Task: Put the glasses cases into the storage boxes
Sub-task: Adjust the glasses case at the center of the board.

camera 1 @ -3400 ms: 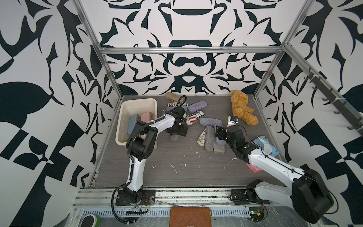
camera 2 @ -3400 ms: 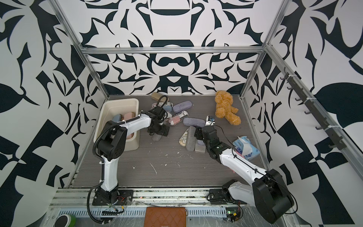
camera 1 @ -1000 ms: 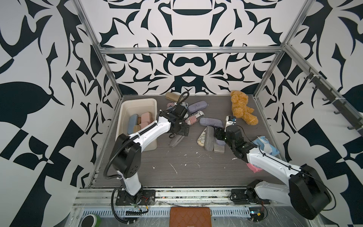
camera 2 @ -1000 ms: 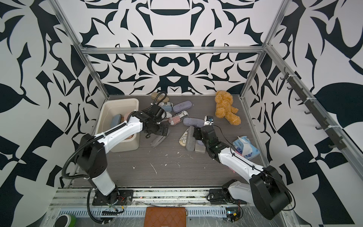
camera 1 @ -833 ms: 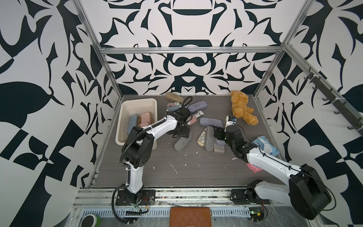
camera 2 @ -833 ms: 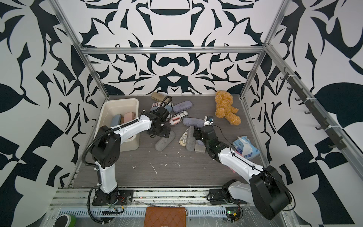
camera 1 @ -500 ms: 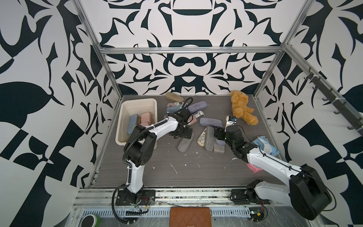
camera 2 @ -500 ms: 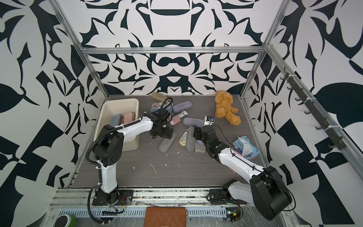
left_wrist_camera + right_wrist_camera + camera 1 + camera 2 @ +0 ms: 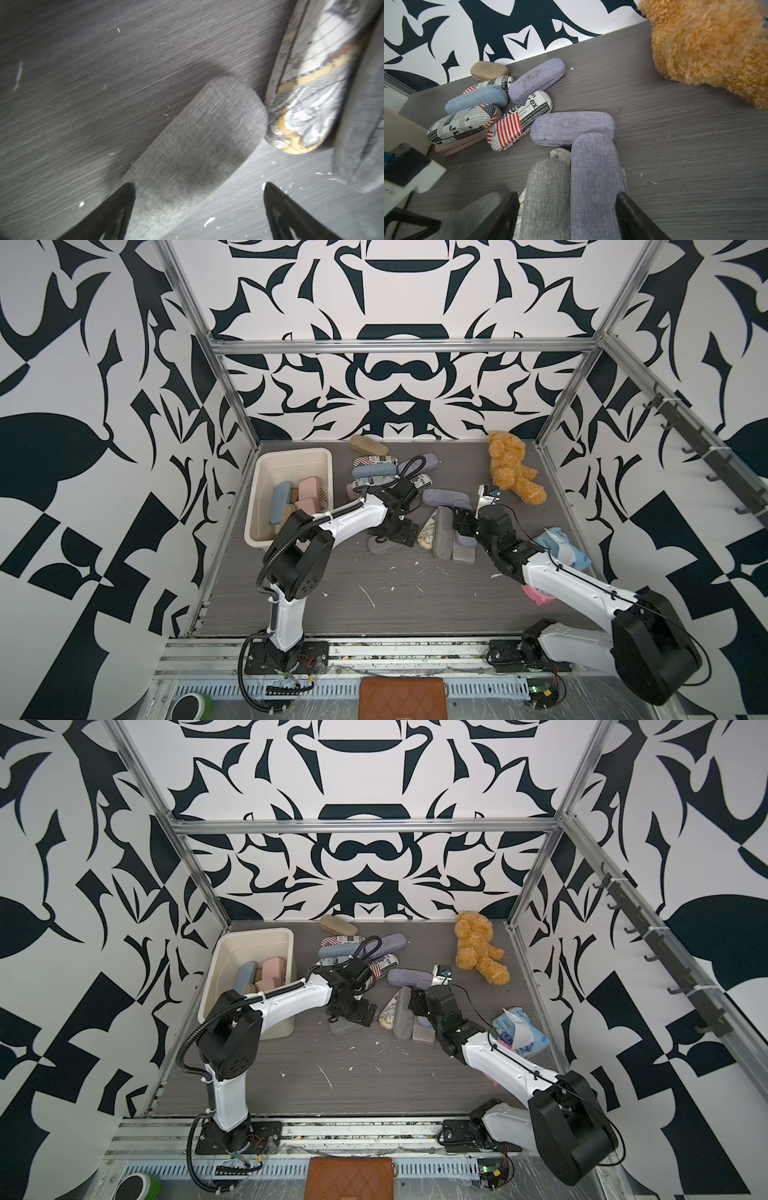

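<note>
Left end effector (image 9: 198, 187), jaws wide apart, sits over the grey case (image 9: 197, 145) on the surface; we judge closing, then carrying it to the tub (image 9: 293, 451), comes next.

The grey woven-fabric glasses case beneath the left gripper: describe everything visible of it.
The grey woven-fabric glasses case is an oblong, hard-looking shell with rounded ends, covered in coarse heathered cloth with darker smudges. It lies flat on the dark wood-grain tabletop. One rounded end touches or almost touches the map-print glasses case. The left gripper hangs open above it, jaws on either side of the other end; no grip shows. In a top view the gripper hides part of it.
</note>
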Action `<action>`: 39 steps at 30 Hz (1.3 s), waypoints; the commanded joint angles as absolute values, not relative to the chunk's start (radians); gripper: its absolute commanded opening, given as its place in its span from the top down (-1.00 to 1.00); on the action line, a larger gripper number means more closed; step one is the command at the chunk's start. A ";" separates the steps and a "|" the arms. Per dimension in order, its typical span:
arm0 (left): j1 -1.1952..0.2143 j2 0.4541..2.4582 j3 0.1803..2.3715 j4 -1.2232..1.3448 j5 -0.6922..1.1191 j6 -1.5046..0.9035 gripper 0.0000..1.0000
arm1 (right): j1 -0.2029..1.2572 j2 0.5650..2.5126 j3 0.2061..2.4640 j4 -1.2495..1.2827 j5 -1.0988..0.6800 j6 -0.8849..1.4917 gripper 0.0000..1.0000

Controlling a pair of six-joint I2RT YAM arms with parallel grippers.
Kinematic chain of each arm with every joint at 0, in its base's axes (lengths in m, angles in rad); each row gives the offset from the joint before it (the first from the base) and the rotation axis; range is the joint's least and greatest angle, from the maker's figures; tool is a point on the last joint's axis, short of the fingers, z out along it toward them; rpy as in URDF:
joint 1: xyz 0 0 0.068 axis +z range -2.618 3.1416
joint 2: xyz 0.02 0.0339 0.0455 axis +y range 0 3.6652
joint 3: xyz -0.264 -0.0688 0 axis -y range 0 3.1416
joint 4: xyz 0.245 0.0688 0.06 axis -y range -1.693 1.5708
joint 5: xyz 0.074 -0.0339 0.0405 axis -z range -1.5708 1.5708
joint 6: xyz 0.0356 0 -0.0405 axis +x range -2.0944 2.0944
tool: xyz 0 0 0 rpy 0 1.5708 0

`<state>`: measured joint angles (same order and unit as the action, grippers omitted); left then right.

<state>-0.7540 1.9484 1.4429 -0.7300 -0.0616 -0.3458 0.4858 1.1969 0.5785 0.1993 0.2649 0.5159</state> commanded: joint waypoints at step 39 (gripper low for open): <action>-0.738 2.097 1.734 -0.898 -0.311 -0.778 -0.98 | 0.485 1.180 0.577 0.229 0.242 0.497 -0.63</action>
<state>-0.7055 2.0159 1.6505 -0.8089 -0.2409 -0.6598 0.4858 1.1793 0.5785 0.1997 0.2474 0.5117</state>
